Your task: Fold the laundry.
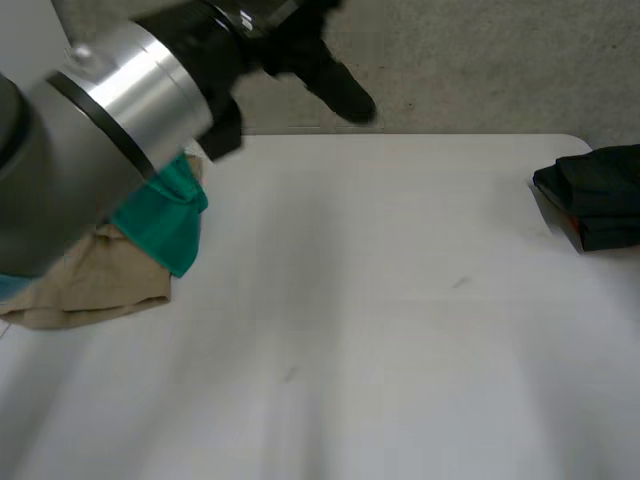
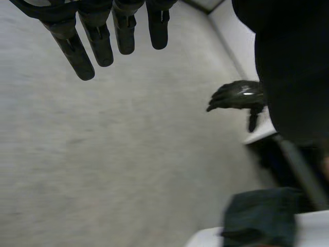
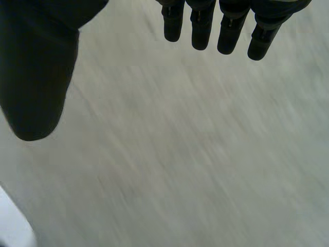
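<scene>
Head view: the laundry is seen on the white tabletop (image 1: 380, 300) — a teal cloth (image 1: 165, 220) over a beige cloth (image 1: 90, 280) at the left edge, partly hidden by the left arm (image 1: 90, 130), and a dark folded stack (image 1: 600, 195) at the right edge. In the wrist views the left hand (image 2: 100, 43) and the right hand (image 3: 200, 25) are shown released — fingers straight, nothing held, above the grey floor (image 2: 103, 154).

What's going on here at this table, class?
Nothing is being handled at this moment. The left hand hangs open over the floor beyond the table, and the right hand is open over the floor too. A crumpled tan cloth and a green cloth lie unfolded at the table's left; a dark folded pile sits at its right edge.
</scene>
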You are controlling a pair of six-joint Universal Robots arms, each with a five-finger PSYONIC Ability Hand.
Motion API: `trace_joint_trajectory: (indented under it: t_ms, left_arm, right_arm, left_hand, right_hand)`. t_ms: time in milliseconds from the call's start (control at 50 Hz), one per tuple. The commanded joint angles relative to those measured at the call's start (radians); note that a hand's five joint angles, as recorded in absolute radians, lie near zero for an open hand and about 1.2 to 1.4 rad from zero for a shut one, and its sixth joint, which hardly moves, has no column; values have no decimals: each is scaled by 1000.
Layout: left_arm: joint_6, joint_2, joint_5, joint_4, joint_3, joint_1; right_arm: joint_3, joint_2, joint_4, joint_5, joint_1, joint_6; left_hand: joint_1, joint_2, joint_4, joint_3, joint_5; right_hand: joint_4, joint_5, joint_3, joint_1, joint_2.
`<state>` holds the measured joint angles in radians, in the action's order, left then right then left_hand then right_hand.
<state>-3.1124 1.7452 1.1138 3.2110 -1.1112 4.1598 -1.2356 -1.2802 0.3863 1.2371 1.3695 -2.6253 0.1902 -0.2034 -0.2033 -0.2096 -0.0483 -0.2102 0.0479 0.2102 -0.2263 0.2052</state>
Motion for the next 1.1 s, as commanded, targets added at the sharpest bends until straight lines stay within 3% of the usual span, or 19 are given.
trace_joint_trajectory:
  t_ms: [20, 120, 140, 220, 300, 420, 520, 600, 620, 680, 820, 940, 1000, 1100]
  left_arm:
    - [-147, -13, 185, -3, -27, 210]
    - [-457, 72, 245, -11, -64, 353]
    - [-562, 138, 256, -11, -64, 396]
    - [-766, 291, 258, -2, -53, 492]
    - [-828, 463, 218, 0, 2, 528]
    - [-830, 622, 71, 1, 68, 589]
    - [-818, 689, 63, 27, 120, 600]
    - [-808, 703, 61, 67, 128, 589]
    - [-804, 698, 66, 91, 122, 580]
    - [-781, 677, 73, 138, 113, 554]
    - [-608, 449, 98, 227, 8, 485]
    - [-460, 278, 101, 227, -22, 363]
    - [-385, 221, 100, 228, -41, 258]
    - [-227, 195, 100, 237, -58, 39]
  right_arm:
    - [-350, -180, 92, -223, 224, -73]
    - [-521, -199, 77, -243, 371, 13]
    - [-560, -194, 68, -236, 400, 54]
    - [-631, -174, 42, -193, 439, 141]
    - [-651, -122, 28, -141, 445, 194]
    - [-665, -82, 11, -113, 435, 200]
    - [-694, -82, 14, -117, 428, 194]
    - [-702, -79, 13, -116, 428, 195]
    - [-702, -77, 13, -116, 428, 195]
    - [-700, -71, 13, -116, 428, 195]
    - [-699, -70, 13, -116, 428, 194]
    - [-694, -70, 16, -113, 428, 194]
    - [-687, -71, 17, -99, 427, 188]
    - [-667, -80, 13, -7, 410, 113]
  left_hand:
    - [6, 8, 7, 14, 27]
    - [-6, 19, 19, 25, 39]
    - [-9, 22, 22, 28, 42]
    - [-6, 19, 19, 25, 39]
    - [-6, 19, 19, 25, 39]
    - [43, -30, -30, -24, -11]
    - [240, -227, -227, -221, -207]
    - [899, -886, -886, -880, -867]
    - [1203, -1190, -1190, -1184, -1170]
    - [1206, -1193, -1193, -1187, -1173]
    - [1206, -1193, -1193, -1187, -1173]
    - [1206, -1193, -1193, -1187, -1173]
    - [1206, -1193, -1193, -1187, -1173]
    - [1206, -1193, -1193, -1187, -1173]
  right_hand:
    - [36, -48, -36, 52, -31]
    - [36, -48, -36, 52, -31]
    - [36, -48, -36, 52, -31]
    - [36, -48, -36, 52, -31]
    - [36, -48, -36, 52, -31]
    - [36, -48, -36, 52, -31]
    - [36, -48, -36, 52, -31]
    - [36, -48, -36, 52, -31]
    - [36, -48, -36, 52, -31]
    - [36, -48, -36, 52, -31]
    - [36, -48, -36, 52, -31]
    - [36, -48, -36, 52, -31]
    - [36, -48, -36, 52, -31]
    - [36, -48, -36, 52, -31]
